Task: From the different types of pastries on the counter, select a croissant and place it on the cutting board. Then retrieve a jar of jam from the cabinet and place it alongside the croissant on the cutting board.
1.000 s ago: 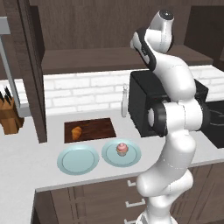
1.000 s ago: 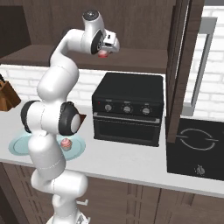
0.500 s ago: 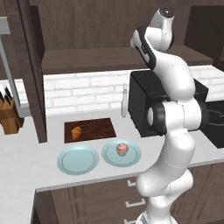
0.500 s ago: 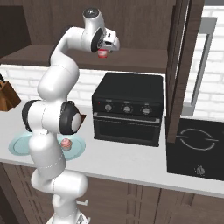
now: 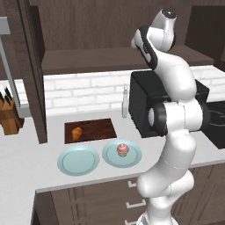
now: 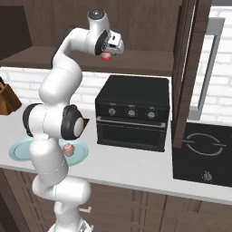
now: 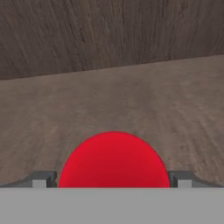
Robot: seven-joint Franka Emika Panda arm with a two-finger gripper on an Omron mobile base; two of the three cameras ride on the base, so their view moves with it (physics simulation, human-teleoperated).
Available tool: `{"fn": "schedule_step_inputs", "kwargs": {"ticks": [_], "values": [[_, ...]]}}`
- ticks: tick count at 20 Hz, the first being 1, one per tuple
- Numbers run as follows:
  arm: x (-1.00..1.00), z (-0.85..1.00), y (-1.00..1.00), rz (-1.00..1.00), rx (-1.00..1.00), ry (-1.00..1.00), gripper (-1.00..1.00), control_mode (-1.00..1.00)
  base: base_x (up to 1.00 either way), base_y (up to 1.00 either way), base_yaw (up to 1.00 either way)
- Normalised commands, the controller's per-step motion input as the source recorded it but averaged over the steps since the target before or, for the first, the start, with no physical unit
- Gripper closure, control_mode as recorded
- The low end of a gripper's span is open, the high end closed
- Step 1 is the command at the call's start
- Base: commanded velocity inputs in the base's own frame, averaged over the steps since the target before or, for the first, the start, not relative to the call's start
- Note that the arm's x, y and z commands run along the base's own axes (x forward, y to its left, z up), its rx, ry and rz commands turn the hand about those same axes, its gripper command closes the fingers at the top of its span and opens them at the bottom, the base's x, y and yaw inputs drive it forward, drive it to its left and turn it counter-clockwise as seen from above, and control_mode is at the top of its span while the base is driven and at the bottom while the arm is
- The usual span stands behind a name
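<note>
My tool (image 6: 107,53) is around jam jar (image 6: 106,55), still at cabinet shelf (image 6: 145,63); croissant (image 5: 77,133) already on cutting board (image 5: 97,128).

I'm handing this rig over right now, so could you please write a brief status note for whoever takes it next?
Gripper: up at the cabinet shelf, a finger on either side of the jar of jam; a firm grip cannot be confirmed.
Croissant: on the cutting board, done.
Cupcake: on a blue plate on the counter.
Left: bring the jar down and set it beside the croissant on the board.
</note>
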Motion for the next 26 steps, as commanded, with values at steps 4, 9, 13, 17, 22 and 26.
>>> {"fn": "schedule_step_inputs", "kwargs": {"ticks": [4, 9, 13, 17, 22, 26], "values": [[0.0, 0.0, 0.0, 0.0, 0.0, 0.0, -1.0, -1.0, 0.0, 0.0, 0.0], [0.01, -0.08, 0.2, 0.0, 0.01, 0.0, 1.0, -1.0, 0.0, 0.0, 0.0], [0.02, -0.06, 0.11, 0.0, 0.02, 0.0, 1.0, -1.0, 0.0, 0.0, 0.0], [0.0, 0.0, 0.0, 0.0, 0.0, 0.0, 1.0, -1.0, 0.0, 0.0, 0.0], [0.0, 0.0, 0.0, 0.0, 0.0, 0.0, 1.0, -1.0, 0.0, 0.0, 0.0], [-0.12, 0.11, 0.0, 0.0, 0.0, -0.03, 1.0, -1.0, 0.0, 0.0, 0.0]]}}
